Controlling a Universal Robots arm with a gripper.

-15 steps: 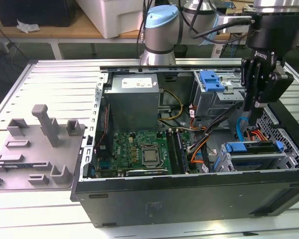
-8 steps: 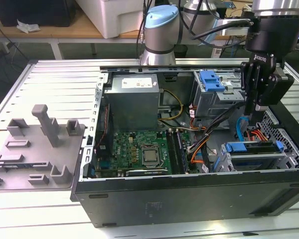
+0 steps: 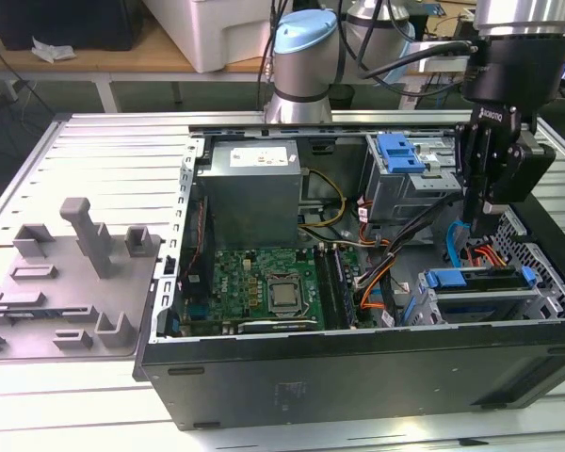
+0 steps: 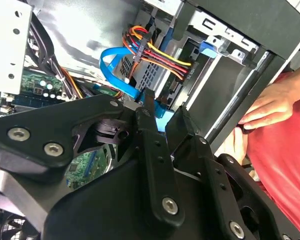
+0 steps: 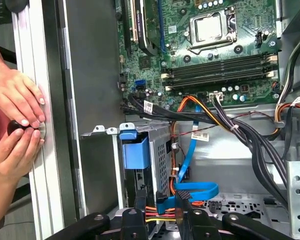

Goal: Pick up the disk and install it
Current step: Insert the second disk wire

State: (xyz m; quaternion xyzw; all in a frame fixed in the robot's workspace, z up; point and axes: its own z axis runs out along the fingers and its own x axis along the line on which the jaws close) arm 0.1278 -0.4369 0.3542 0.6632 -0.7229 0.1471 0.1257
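Observation:
The disk (image 3: 485, 281) lies flat in the lower drive cage (image 3: 480, 306) at the exterior view's right, inside the open computer case, with its blue rail (image 3: 449, 279) showing along the edge. My gripper (image 3: 478, 226) hangs just above the cage's back end. In both wrist views its black fingers stand a little apart, open, straddling the blue data cable (image 4: 112, 70) and the red, yellow and orange power wires (image 4: 160, 52) that run to the cage. In the first wrist view the gripper (image 5: 161, 200) sits over those plugs, below the cage's blue tab (image 5: 135, 152).
A person's hands (image 5: 15, 107) hold a small black thing at the table's edge, beyond the case, also seen in the second wrist view as a hand (image 4: 270, 107). A grey power-supply box (image 3: 254, 188), motherboard (image 3: 268, 282), upper cage with blue bracket (image 3: 400, 151) and grey fixture (image 3: 75, 273) surround.

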